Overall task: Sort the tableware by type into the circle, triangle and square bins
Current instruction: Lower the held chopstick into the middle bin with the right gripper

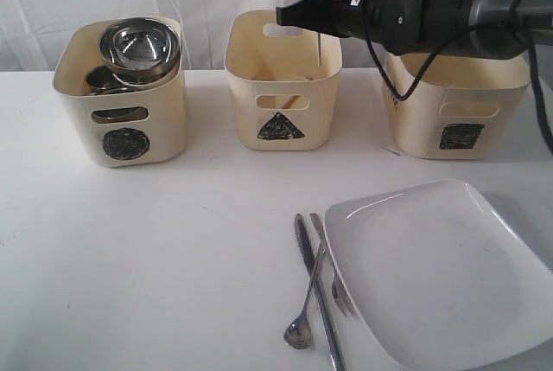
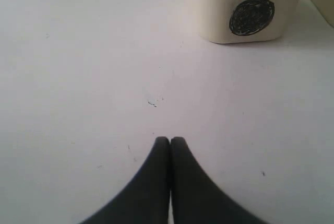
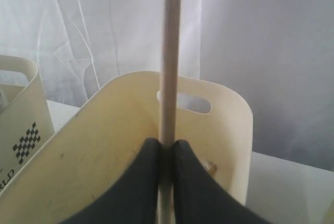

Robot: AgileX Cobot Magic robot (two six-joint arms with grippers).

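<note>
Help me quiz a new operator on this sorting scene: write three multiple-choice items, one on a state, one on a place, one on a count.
1. The right claw is:
A. open and empty
B. shut on a chopstick over the triangle bin
C. shut on a cloth

2. The steel bowl sits:
A. in the triangle bin
B. on the white plate
C. on top in the circle bin

3. How many steel utensils lie beside the white plate?
A. one
B. three
C. five

Answers:
1 B: the pale stick stands upright, pinched in the claw.
2 C: it tops the bin with the round mark.
3 B: a knife, a spoon and a fork lie at the plate's edge.
</note>
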